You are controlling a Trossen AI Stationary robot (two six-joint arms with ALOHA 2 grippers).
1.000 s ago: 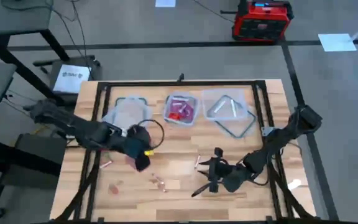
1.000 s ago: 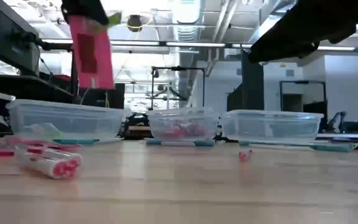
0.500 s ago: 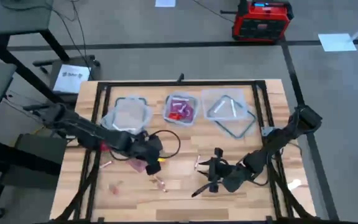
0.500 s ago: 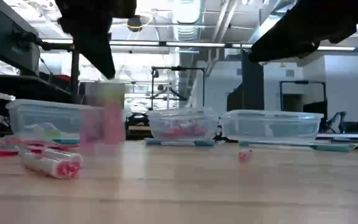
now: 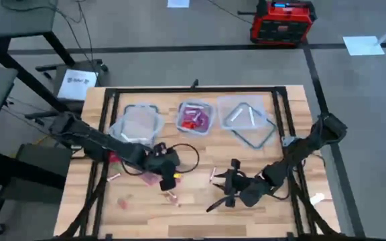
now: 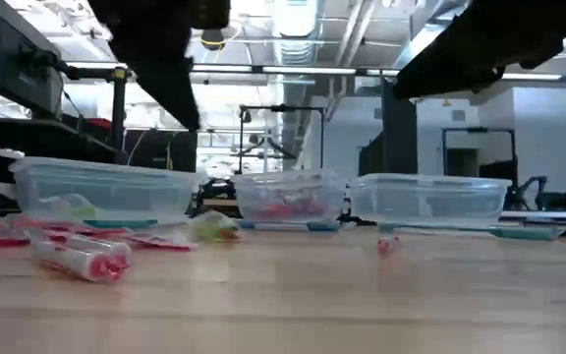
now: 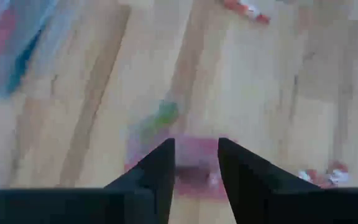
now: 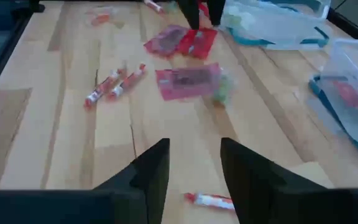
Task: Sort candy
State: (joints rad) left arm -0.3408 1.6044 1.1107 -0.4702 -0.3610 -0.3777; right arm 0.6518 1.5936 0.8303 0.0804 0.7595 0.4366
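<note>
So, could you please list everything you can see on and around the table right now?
Table: one, light wood, under everything.
Clear tubs: three, bluish rims, in a row along the far edge; the middle tub holds red and pink candy.
Pink packets: two, flat on the table, one below the left tool and one just left of it.
Red packet: one, lying near the left tub.
Loose candy: several small red-and-white pieces, scattered on the near half.
Red box: one, on the floor beyond the table.
Left tool: dark, open, over a pink packet.
Right tool: dark, open, over the near right part.
</note>
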